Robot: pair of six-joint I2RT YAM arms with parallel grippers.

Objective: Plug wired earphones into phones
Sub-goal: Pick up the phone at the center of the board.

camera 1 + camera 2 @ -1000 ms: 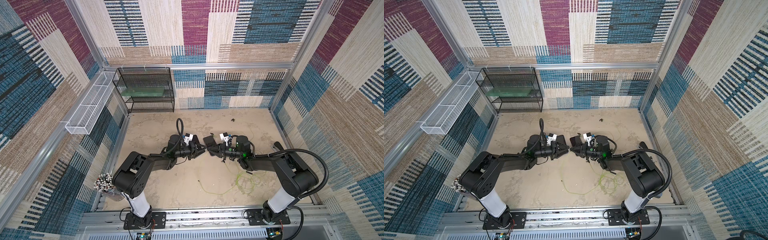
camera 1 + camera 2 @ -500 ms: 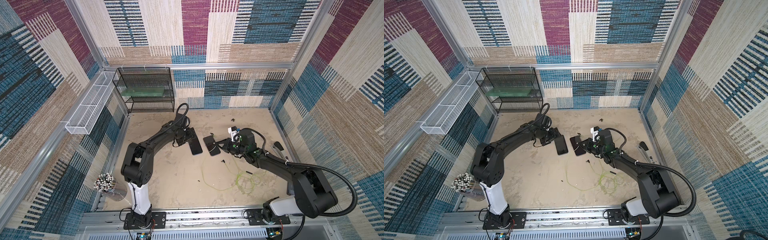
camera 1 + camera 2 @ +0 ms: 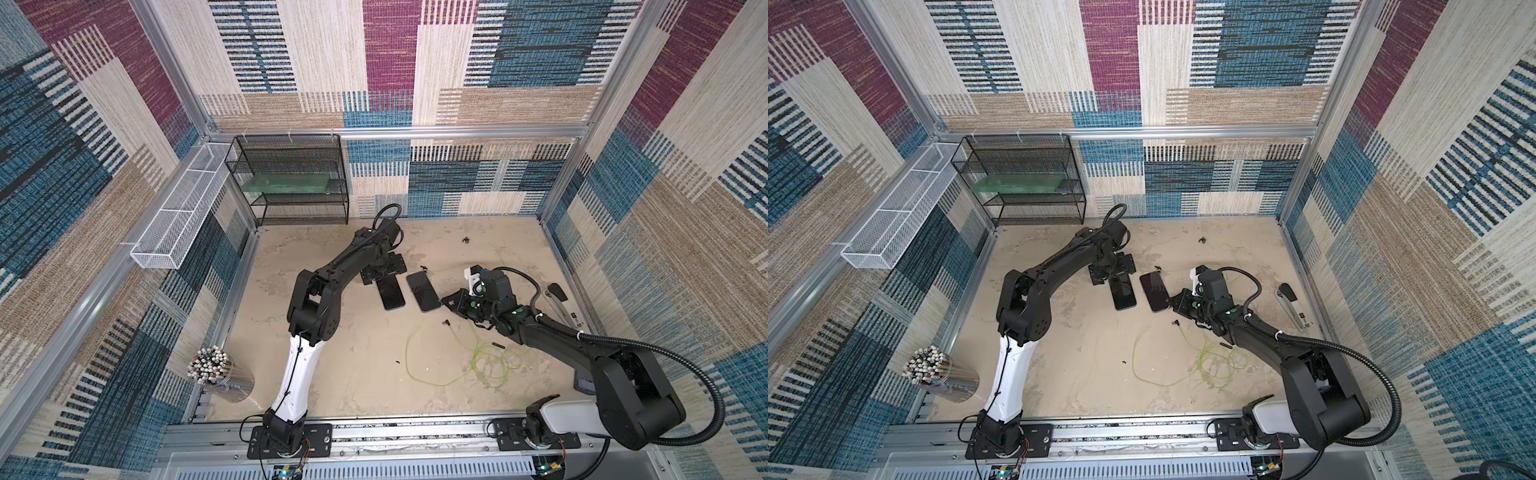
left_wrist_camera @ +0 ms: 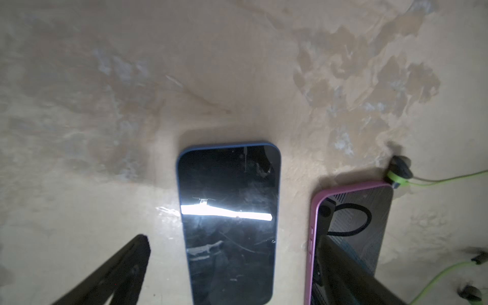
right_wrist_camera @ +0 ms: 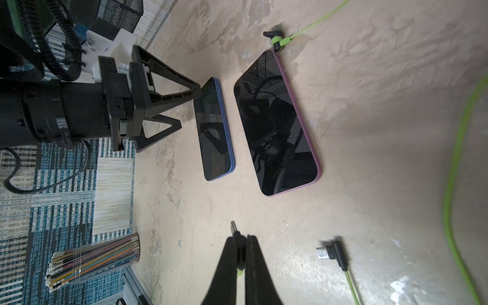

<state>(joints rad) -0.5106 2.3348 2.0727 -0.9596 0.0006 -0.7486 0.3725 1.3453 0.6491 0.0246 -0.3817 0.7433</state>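
Observation:
Two phones lie side by side on the sandy floor: a blue-cased one (image 3: 391,294) (image 3: 1123,293) (image 4: 228,216) (image 5: 215,132) and a pink-cased one (image 3: 423,291) (image 3: 1154,291) (image 5: 274,126). My left gripper (image 3: 382,271) (image 4: 233,237) is open wide at the blue phone's far end, a finger on each side, gripping nothing. My right gripper (image 3: 446,300) (image 5: 241,240) is shut on a small black plug (image 5: 234,227) of the wired earphones, just short of the pink phone's near end. A second plug (image 5: 331,252) (image 3: 446,322) lies loose beside it. The green cables (image 3: 486,365) (image 3: 1217,365) coil on the floor.
A black earbud (image 5: 276,39) (image 4: 398,171) rests against the pink phone's far corner. A cup of pencils (image 3: 216,370) stands at the front left. A black mesh shelf (image 3: 291,183) and a white wire basket (image 3: 178,220) line the back left. A stapler-like tool (image 3: 561,303) lies at the right wall.
Both arms have unfolded from a tucked pose with grippers meeting mid-floor. The left gripper reached the blue phone's far end and opened wide. The right gripper stayed shut.

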